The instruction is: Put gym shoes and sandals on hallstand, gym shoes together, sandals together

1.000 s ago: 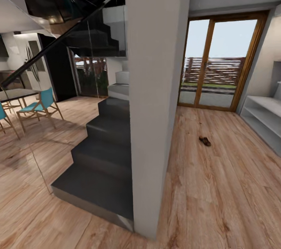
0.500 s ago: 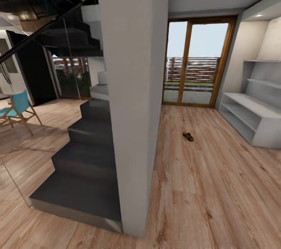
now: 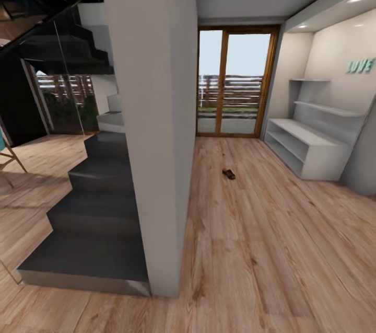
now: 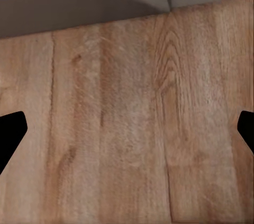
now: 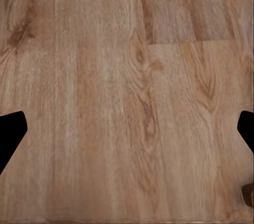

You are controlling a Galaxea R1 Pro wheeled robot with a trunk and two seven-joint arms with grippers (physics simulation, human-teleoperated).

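One brown sandal point(image 3: 228, 174) lies on the wood-plank corridor floor point(image 3: 271, 249), midway down the corridor ahead of me. The pale grey hallstand point(image 3: 308, 151) stands against the right wall, with a low bench, open shelves below and two staggered wall shelves above. The gym shoes and the second sandal are out of view. My left gripper point(image 4: 127, 134) hangs open over bare planks near a grey wall base, its black fingertips point(image 4: 10, 131) far apart. My right gripper point(image 5: 127, 134) is also open above bare floor, with nothing between its fingertips point(image 5: 11, 129).
A thick grey pillar point(image 3: 151, 129) rises close on my left, with a dark staircase point(image 3: 94, 218) behind it. A glass door with a wooden frame point(image 3: 232, 84) closes the corridor's far end. Open floor stretches between me, the sandal and the hallstand.
The camera has swung to the right, so the pillar and stairs slid left in the picture and the whole hallstand came into view. The sandal has not moved on the floor.
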